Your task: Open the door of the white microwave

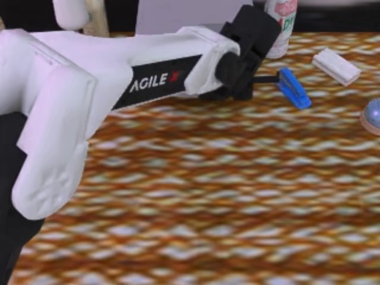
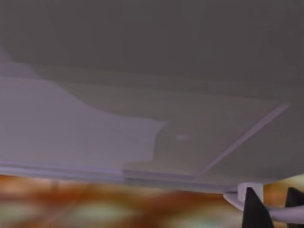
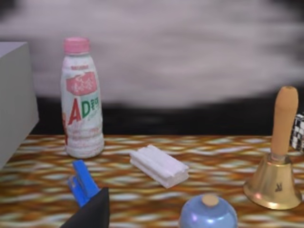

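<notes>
Left jaws (image 2: 268, 209) sit close under the door (image 2: 156, 137) of the white microwave (image 1: 190, 15) at the tabletop's (image 1: 237, 196) far edge; two dark tips show with a gap between, a white handle-like piece (image 2: 249, 190) beside them, grip cannot tell. Right arm is parked, unseen from above. Risk: jaws slip off the handle, or the swinging door knocks the bottle (image 3: 81, 99) or blue stapler (image 1: 295, 88) just beside it.

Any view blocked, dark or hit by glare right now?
Top view: the left arm covers the left side and most of the white microwave; its end effector sits beside a blue stapler. Left wrist view: dim, filled by the microwave's grey surface, with shadow patches across it. Right wrist view: evenly lit, open, no glare.
</notes>
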